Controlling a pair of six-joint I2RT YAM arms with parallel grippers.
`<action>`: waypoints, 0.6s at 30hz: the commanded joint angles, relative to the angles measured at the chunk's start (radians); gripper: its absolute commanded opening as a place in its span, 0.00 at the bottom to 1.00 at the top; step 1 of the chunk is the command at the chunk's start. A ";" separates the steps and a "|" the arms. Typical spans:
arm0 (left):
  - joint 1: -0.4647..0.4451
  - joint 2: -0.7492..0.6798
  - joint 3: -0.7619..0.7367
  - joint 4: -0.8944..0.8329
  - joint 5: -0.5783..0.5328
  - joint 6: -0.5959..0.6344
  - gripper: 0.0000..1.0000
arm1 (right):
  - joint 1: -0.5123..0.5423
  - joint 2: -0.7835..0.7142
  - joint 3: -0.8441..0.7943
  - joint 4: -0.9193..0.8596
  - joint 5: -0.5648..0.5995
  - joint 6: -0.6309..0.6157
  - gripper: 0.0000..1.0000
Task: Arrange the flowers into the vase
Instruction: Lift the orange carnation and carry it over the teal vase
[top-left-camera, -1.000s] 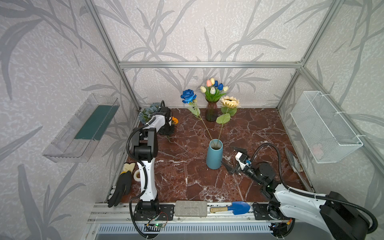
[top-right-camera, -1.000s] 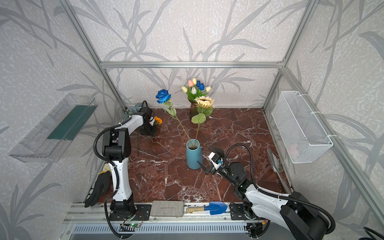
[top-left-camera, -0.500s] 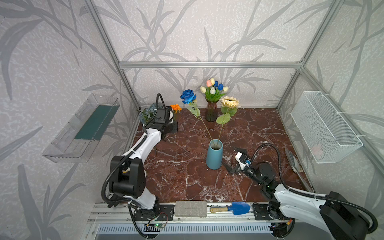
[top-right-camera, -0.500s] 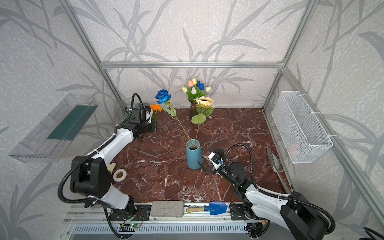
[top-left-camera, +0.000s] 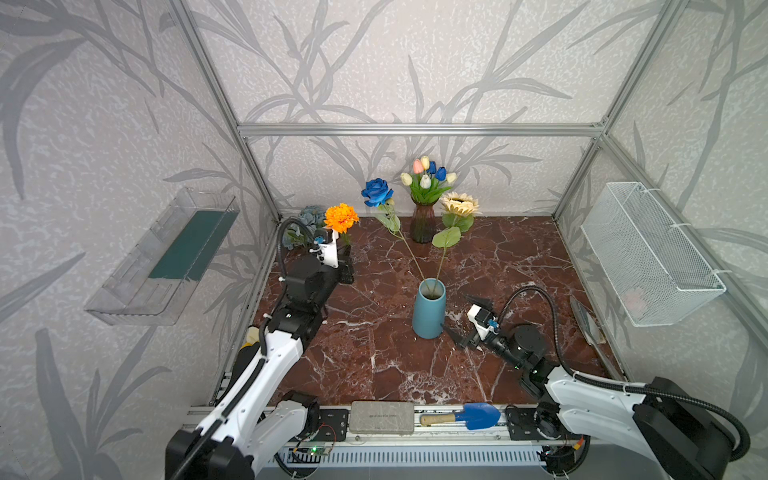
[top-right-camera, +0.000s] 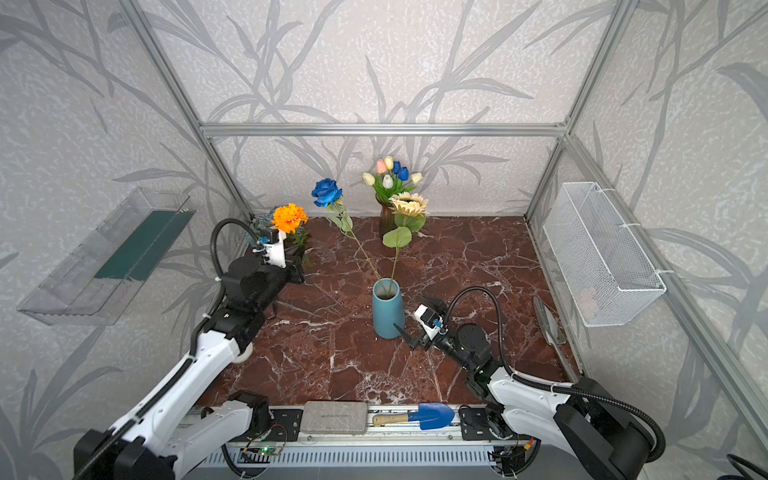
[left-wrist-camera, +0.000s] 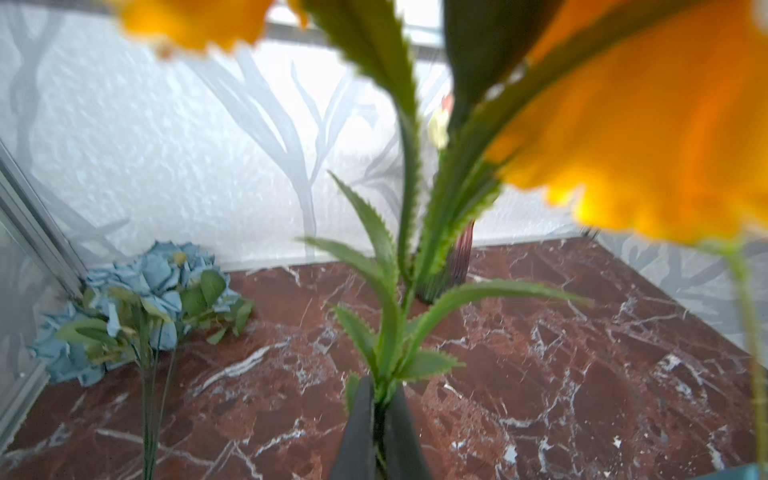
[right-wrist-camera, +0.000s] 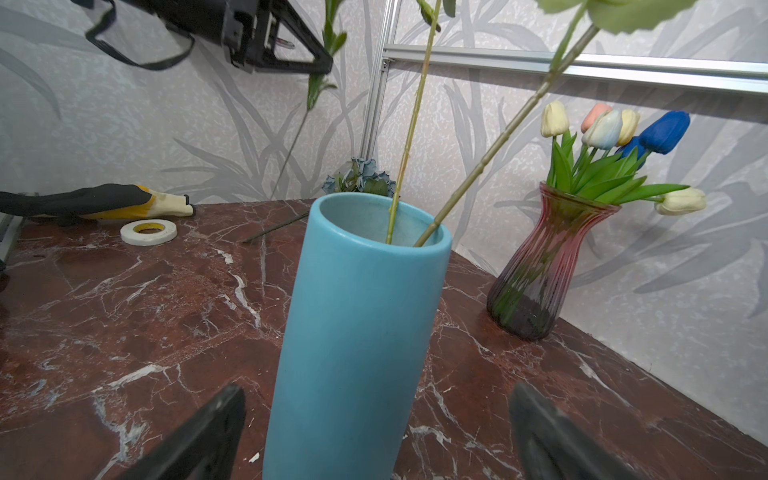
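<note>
The flowers (top-right-camera: 326, 192) have changed in one place only. The orange bloom (top-left-camera: 341, 217) sat low by the back-left corner of the counter (top-left-camera: 498, 257) a second ago. Now it rides high in my left claw (left-wrist-camera: 379, 395), just in front of the dusty-blue roses (left-wrist-camera: 145, 286) that lie in that corner. That claw is clenched on the bloom's leafy stem, its two fingers pinching just under the lowest leaves. The flower head fills the top of the left wrist view as an orange blur. My left arm has gone from stretched out toward the back to folded, its elbow drawn back past the front rail. Nothing else has shifted. The deep-blue rose (top-left-camera: 376, 193) and the cream daisy (top-left-camera: 459, 203) lean apart in the blue vase (top-left-camera: 429, 311) at mid-counter, as before. The tulips (top-left-camera: 428, 176) stay in the glass vase (top-left-camera: 423, 224) by the back wall. My right claw (top-left-camera: 464, 319) has not moved: it is released, jaws spread wide, facing the blue vase from just beside it.
</note>
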 joint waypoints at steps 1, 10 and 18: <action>-0.004 -0.114 -0.006 0.084 0.041 0.043 0.00 | 0.010 0.005 0.025 0.064 -0.004 -0.022 0.99; -0.012 -0.193 0.078 0.173 0.451 -0.030 0.00 | 0.018 -0.034 0.028 0.046 0.022 -0.069 0.99; -0.056 -0.125 0.142 0.519 0.703 -0.279 0.00 | 0.020 0.013 0.029 0.083 0.002 -0.053 0.99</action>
